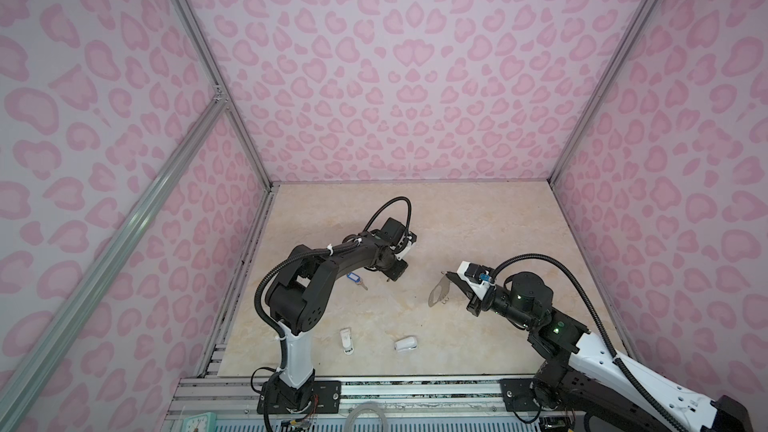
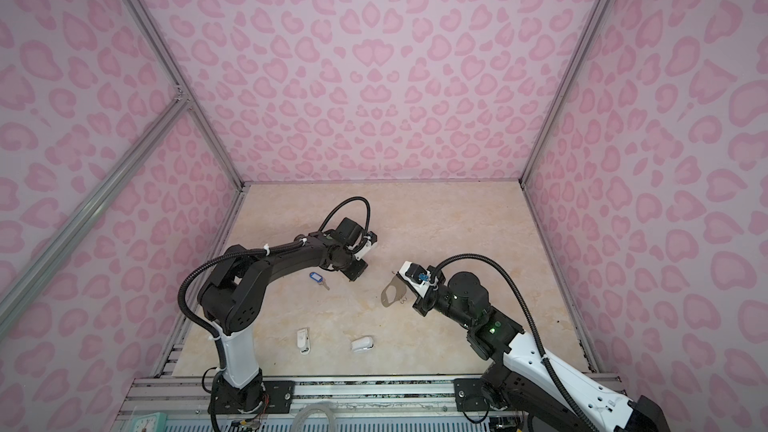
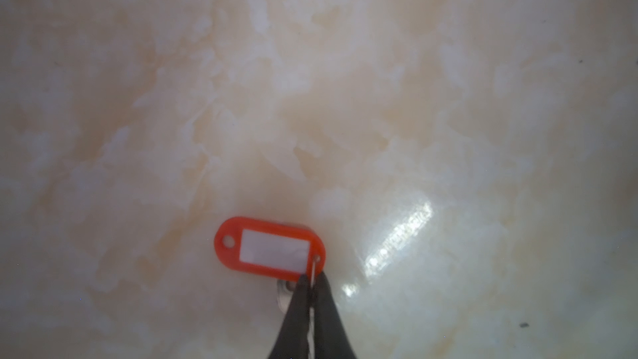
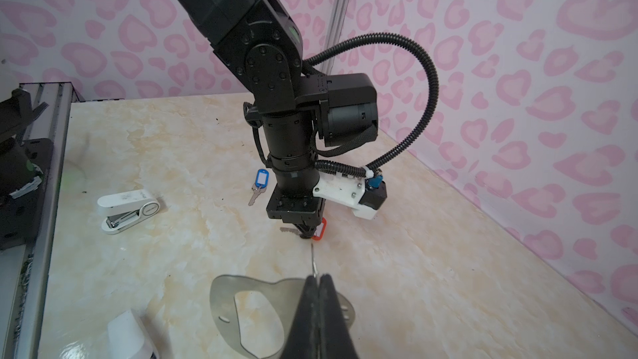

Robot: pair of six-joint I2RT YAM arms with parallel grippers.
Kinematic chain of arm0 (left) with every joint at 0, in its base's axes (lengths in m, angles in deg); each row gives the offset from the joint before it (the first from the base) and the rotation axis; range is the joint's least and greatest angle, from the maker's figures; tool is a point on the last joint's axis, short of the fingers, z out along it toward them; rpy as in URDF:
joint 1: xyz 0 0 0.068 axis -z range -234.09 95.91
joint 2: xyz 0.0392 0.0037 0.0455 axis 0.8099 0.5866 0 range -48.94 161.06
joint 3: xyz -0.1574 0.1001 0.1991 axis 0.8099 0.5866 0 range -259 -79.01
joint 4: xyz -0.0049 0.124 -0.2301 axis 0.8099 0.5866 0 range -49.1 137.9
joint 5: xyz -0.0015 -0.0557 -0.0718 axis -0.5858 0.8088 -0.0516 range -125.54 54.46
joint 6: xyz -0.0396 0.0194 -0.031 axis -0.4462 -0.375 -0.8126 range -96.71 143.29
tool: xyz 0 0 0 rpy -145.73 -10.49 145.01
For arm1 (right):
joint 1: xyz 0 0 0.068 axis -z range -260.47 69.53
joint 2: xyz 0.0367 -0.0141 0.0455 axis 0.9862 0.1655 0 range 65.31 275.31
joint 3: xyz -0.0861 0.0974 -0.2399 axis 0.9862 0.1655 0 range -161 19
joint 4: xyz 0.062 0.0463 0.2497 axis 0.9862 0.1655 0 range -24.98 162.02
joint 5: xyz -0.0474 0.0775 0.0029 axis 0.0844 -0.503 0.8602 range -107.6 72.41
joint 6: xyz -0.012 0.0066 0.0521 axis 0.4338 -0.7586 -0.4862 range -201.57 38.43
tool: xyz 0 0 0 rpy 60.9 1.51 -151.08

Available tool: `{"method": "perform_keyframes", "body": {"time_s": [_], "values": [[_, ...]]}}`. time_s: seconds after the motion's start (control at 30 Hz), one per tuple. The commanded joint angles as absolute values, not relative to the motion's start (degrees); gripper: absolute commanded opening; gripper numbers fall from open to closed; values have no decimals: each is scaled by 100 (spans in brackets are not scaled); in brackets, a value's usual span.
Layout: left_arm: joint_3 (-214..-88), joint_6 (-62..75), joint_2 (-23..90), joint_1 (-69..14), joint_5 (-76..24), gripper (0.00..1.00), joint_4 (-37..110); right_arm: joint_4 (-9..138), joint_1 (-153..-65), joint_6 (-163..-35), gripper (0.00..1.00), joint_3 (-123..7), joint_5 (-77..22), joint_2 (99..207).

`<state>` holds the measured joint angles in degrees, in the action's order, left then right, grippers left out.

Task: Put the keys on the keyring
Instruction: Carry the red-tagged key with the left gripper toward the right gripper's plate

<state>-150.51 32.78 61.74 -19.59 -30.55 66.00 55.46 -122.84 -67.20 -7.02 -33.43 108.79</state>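
Observation:
In the left wrist view my left gripper (image 3: 312, 276) is shut on the thin wire ring of the key with the orange-red tag (image 3: 269, 248), low over the marble table; its silver head (image 3: 284, 291) peeks out beside the fingers. The right wrist view shows that gripper (image 4: 305, 234) pointing straight down, the tag (image 4: 319, 231) beside it. The blue-tagged key (image 1: 354, 279) (image 2: 318, 277) lies loose left of it. My right gripper (image 4: 317, 276) is shut on the grey keyring (image 4: 255, 298) at its ringed edge, holding it tilted above the table (image 1: 439, 290) (image 2: 392, 293); one wire ring (image 4: 312, 260) sticks out past the tips.
Two white plastic objects (image 1: 347, 340) (image 1: 405, 343) lie near the table's front edge. Pink patterned walls close in the table on three sides. An aluminium rail (image 1: 374, 388) with both arm bases runs along the front.

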Motion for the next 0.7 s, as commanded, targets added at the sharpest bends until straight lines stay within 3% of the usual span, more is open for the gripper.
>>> {"method": "perform_keyframes", "body": {"time_s": [0.0, 0.23, 0.67], "values": [[-15078, 3368, 6096, -1955, -2982, 4, 6683, 5395, -12284, -6729, 0, -675, -3258, 10873], [-14961, 3666, 5472, -1955, -2658, 3, 6842, 5428, -12258, -6704, 0, -702, -3245, 10829], [-14534, 5313, 2819, -1778, -1831, 3, 7057, 5527, -12084, -6670, 0, -997, -3605, 10911]]}}
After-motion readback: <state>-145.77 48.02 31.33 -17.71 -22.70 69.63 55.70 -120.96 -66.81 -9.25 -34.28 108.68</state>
